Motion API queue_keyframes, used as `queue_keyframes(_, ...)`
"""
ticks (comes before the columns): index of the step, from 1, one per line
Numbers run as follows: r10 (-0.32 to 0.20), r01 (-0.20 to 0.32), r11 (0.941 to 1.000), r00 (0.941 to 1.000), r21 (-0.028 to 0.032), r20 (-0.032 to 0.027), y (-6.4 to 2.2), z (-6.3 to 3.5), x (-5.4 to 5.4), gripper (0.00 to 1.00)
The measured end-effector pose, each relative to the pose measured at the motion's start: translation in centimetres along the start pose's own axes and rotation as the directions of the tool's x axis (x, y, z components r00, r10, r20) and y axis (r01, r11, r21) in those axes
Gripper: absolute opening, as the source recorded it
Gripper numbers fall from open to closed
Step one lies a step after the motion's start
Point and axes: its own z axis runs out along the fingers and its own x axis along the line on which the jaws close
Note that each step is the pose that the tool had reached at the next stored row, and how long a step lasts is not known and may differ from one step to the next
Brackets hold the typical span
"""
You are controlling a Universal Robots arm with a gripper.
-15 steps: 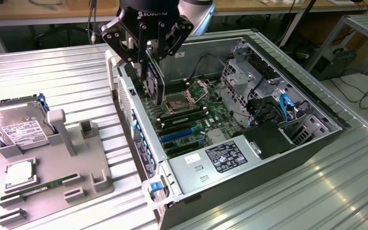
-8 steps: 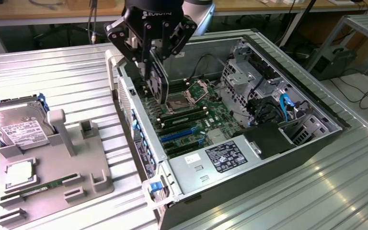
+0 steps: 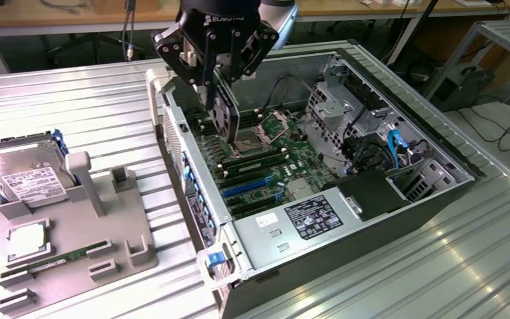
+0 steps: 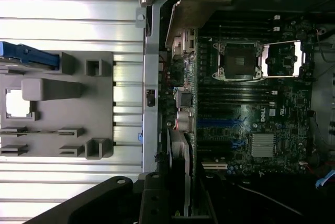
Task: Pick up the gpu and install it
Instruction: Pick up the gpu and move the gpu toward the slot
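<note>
My claw (image 3: 220, 88) is clamped on the gpu (image 3: 226, 123), which hangs on edge directly beneath me. Below it lies the motherboard (image 3: 277, 171) in the open computer case (image 3: 352, 247).

The dark, flat gpu (image 3: 226, 118) is standing up on its edge over the green board (image 3: 268, 166), beside the computer case's (image 3: 173, 126) wall.

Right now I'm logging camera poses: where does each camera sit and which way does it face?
Exterior view: off the arm, high, looking down into the open case; shows the hand gripping the gpu.
Wrist view: on the wrist, looking down past the gpu at the motherboard; shows dark hand parts.
Shared: gpu, motherboard, grey tray.
</note>
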Motion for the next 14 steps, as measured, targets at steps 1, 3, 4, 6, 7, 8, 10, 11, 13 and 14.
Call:
queue_keyframes(1,0.0,0.0,1.0,1.0,0.0,0.0,0.0,0.0,-0.1,0.27)
queue_keyframes(3,0.0,0.0,1.0,1.0,0.0,0.0,0.0,0.01,-0.3,0.27)
queue_keyframes(4,0.0,0.0,1.0,1.0,0.0,0.0,-0.01,0.01,-0.3,0.27)
queue_keyframes(6,0.0,0.0,1.0,1.0,0.0,0.0,-0.01,0.01,-0.5,0.27)
queue_keyframes(7,0.0,0.0,1.0,1.0,0.0,0.0,-0.01,0.01,-0.6,0.27)
queue_keyframes(8,0.0,0.0,1.0,1.0,0.0,0.0,-0.01,0.02,-0.7,0.27)
queue_keyframes(10,0.0,0.0,1.0,1.0,0.0,0.0,-0.02,0.02,-0.8,0.27)
queue_keyframes(11,0.0,0.0,1.0,1.0,0.0,0.0,-0.02,0.02,-0.9,0.27)
queue_keyframes(13,0.0,0.0,1.0,1.0,0.0,0.0,-0.02,0.03,-1.1,0.27)
queue_keyframes(14,0.0,0.0,1.0,1.0,-0.0001,0.0,-0.02,0.03,-1.2,0.27)
